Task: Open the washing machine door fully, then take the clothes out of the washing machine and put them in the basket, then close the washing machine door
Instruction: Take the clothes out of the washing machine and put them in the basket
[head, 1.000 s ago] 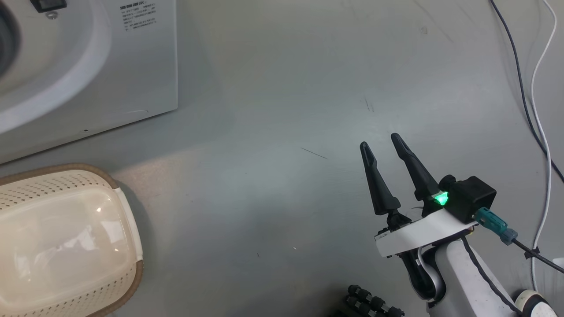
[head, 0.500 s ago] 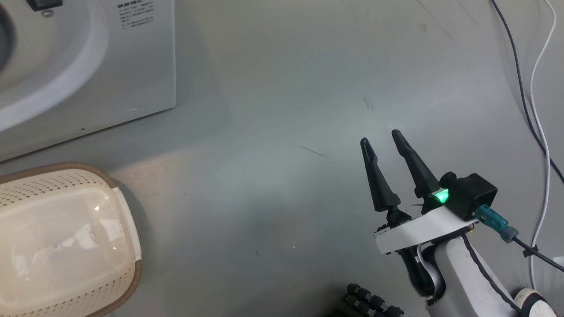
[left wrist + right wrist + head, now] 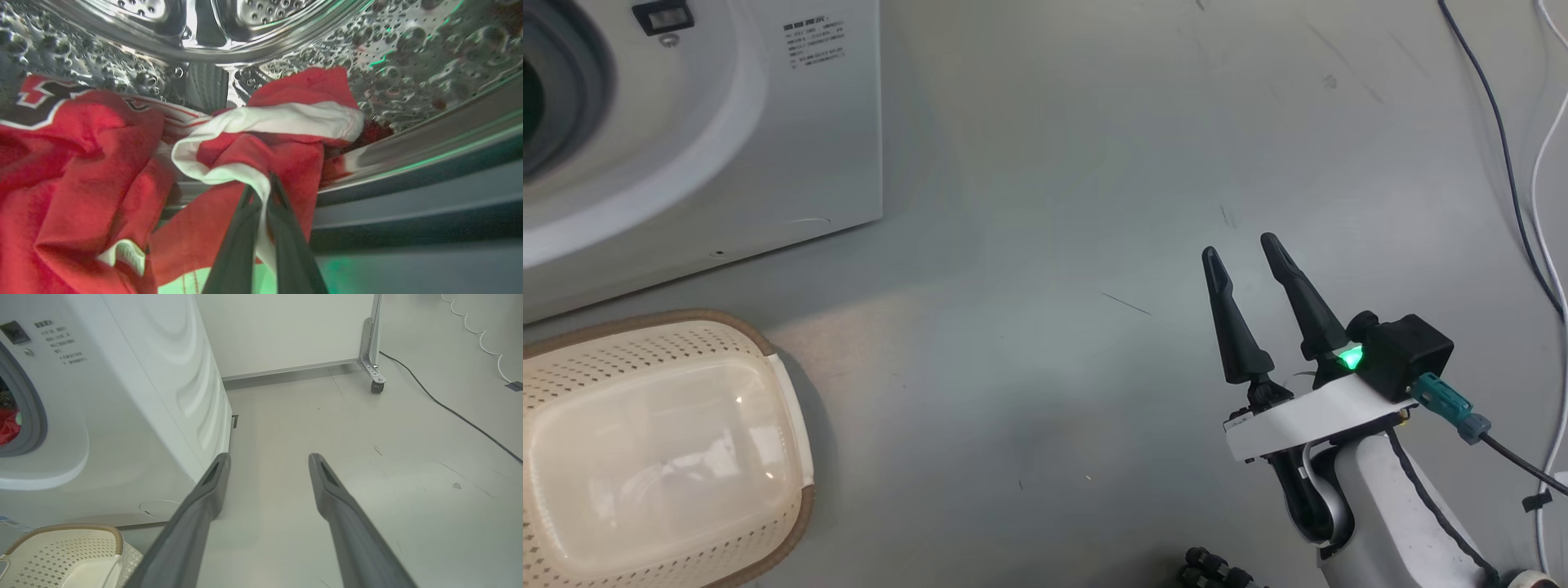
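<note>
Closest in, the left gripper (image 3: 261, 183) is pressed together on a white-edged fold of the clothes (image 3: 81, 163). It pinches right at the fingertips, down inside the washing machine (image 3: 768, 122). The rest of the red pile is heaped to the left in that wrist view. Honestly I can't tell if it's one garment or two bunched up. The grey gasket (image 3: 408, 196) runs alongside the fingers. Past it is the shiny front lip of the perforated drum (image 3: 408, 53), with one red corner lying right up against that lip. Over on the other side, the right gripper (image 3: 1240, 247) has its fingers spread wide with nothing between them, hanging over bare floor (image 3: 1054, 245) well clear of the machine. The basket (image 3: 792, 425) sits on the floor at the lower left of the head view, its brown rim near the machine's bottom front edge, with a strip of floor between them. There's a big open stretch of grey floor between basket and right gripper. Two cables (image 3: 1503, 163) trail along the far right edge. Further back, the right wrist view shows the machine's side corner, more open floor, then a white wall panel (image 3: 286, 330) with a caster (image 3: 376, 386) at its foot.
</note>
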Motion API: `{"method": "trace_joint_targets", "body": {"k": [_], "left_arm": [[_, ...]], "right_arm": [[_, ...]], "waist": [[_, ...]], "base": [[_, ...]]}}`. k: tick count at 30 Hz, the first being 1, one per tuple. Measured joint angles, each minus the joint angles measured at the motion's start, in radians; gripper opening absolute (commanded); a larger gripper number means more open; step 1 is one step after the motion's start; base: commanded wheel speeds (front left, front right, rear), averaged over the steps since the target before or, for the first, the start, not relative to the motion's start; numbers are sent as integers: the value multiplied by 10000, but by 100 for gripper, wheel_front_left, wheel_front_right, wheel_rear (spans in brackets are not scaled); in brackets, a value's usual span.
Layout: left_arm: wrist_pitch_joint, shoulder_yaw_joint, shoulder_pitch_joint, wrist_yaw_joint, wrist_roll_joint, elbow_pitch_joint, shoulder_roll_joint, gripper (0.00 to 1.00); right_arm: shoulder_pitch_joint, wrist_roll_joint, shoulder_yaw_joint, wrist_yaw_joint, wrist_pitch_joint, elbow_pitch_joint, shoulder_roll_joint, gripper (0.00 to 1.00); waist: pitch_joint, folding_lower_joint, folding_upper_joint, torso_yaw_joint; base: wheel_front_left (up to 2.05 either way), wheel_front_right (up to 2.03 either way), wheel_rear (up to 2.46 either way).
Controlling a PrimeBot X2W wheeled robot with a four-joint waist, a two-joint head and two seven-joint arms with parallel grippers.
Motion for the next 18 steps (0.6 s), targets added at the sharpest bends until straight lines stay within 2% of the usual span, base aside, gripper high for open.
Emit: {"method": "trace_joint_targets", "body": {"k": [5,18], "left_arm": [[-757,-65,143,-303,-69,23,-207,0],[-2372,-568,1088,-662,-54,69,-675,0]], "right_arm": [[1,-71,-159,0,0,81,-4,100],[49,-326,-485,12,0,393,-10,100]], "waist": [[-326,0,0,176],[-1381,0,0,929]], "base": [[0,0,0],[0,0,0]]}}
